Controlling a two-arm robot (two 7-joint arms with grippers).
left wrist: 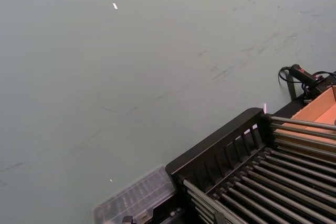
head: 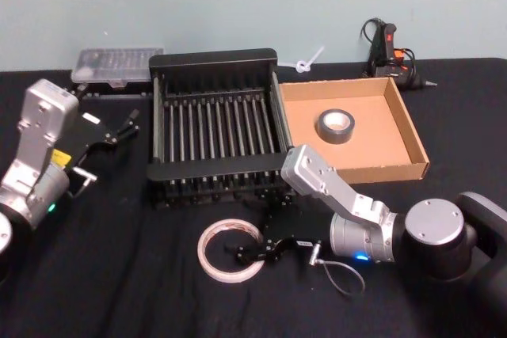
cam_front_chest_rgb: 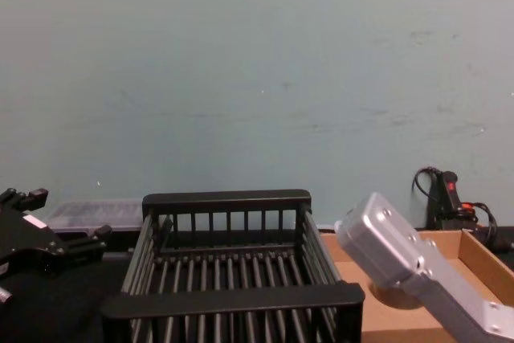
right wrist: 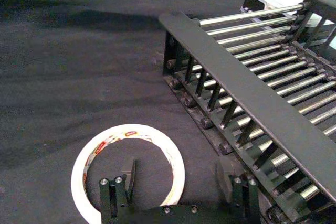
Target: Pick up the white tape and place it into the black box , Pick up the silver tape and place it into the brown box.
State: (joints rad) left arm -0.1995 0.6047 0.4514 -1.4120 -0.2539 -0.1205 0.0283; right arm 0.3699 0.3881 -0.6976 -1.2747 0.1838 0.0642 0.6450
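Desk (head: 95,275): covered in black cloth; carries all items below.

White tape (head: 230,249): flat ring lying on the near centre of the desk, just in front of the black box; not yet lifted.

Black box (head: 214,59): slatted crate at centre, nothing lying on its barred floor; brown box touching its right side.

Brown box (head: 408,128): shallow cardboard tray at right; silver tape (head: 336,126) already lies inside it, toward the far left part; that half of the task looks done.

Right gripper (head: 255,252): low over the far right rim of the white tape; fingers (right wrist: 127,174) spread, one inside the ring's hole, the other outside it beside the crate's near wall; the rim stands between them.

Left gripper (head: 127,126): parked at the left of the desk, beside the crate; fingers appear spread, holding nothing.

Step in hand, as judged: pinching the white tape's rim. To do it well: seat both fingers down to the cloth before closing, so the thin rim is not skimmed over; lift high enough to clear the crate's thick near wall; release over the middle of the bars.

Other items: clear plastic case (head: 116,64) left of the crate's far end; glue gun (head: 392,55) at far right.
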